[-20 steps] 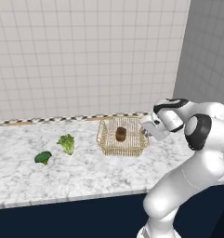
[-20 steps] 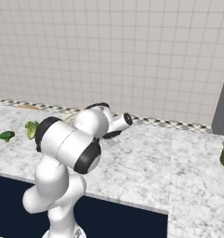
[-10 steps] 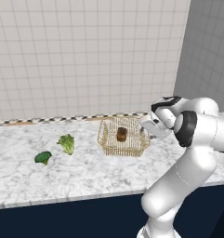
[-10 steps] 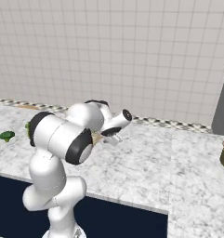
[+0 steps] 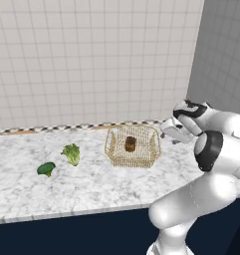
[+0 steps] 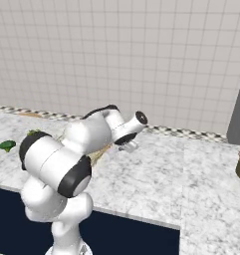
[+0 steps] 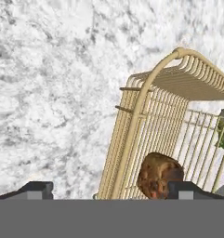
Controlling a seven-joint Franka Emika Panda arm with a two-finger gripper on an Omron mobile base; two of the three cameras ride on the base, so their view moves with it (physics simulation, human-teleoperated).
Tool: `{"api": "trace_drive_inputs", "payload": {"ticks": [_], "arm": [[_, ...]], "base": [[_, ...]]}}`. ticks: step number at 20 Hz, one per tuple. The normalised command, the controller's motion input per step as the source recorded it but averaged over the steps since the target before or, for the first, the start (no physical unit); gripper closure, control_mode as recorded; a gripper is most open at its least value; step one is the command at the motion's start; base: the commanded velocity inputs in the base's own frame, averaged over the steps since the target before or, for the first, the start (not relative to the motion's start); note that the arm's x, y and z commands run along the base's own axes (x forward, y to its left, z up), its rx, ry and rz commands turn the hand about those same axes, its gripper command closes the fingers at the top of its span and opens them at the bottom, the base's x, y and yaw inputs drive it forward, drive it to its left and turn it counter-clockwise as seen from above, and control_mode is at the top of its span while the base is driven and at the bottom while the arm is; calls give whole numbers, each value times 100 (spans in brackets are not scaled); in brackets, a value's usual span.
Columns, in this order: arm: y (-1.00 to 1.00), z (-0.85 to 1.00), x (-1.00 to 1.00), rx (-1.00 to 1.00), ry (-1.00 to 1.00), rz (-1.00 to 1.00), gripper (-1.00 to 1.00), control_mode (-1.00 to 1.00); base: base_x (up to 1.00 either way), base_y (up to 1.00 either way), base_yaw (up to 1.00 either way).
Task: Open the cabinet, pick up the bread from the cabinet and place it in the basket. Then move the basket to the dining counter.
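Pale golden wire forms the basket [image 5: 132,146], which stands on the marbled bench [image 5: 91,184] near the tiled back wall, with the bread [image 5: 130,144] lying inside it at about the middle. The bread-in-basket step reads as done; what remains is carrying the basket to the dining counter.

The end effector [image 7: 111,189] hangs just beside the basket's right-hand end. In the hand view its dark tips stand wide apart, one over bare marble and one over the basket interior, with the near rim [image 7: 146,107] between them and nothing gripped.

Handling judgement: the basket is likely light and fairly stiff, but the thin wire offers a narrow, smooth purchase that may slip or pivot. The rolled top rim at the end wall looks the soundest hold. Gripped at one end, the basket could tilt, and the loose bread might roll, so a level carry is advised.

A broccoli piece and a lettuce head lie well apart to the left.
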Motion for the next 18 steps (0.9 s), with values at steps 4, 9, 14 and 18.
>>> {"api": "trace_drive_inputs", "payload": {"ticks": [4,9,14,18], "arm": [[0,93,-88,-6,-23,0,-100,-100],[33,100,-95,3,-19,0,-100,-100],[70,99,-91,1,-4,0,-100,-100],[97,91,-64,-1,0,4,-100,-100]], "base": [[0,0,0],[0,0,0],[0,0,0],[0,0,0]]}}
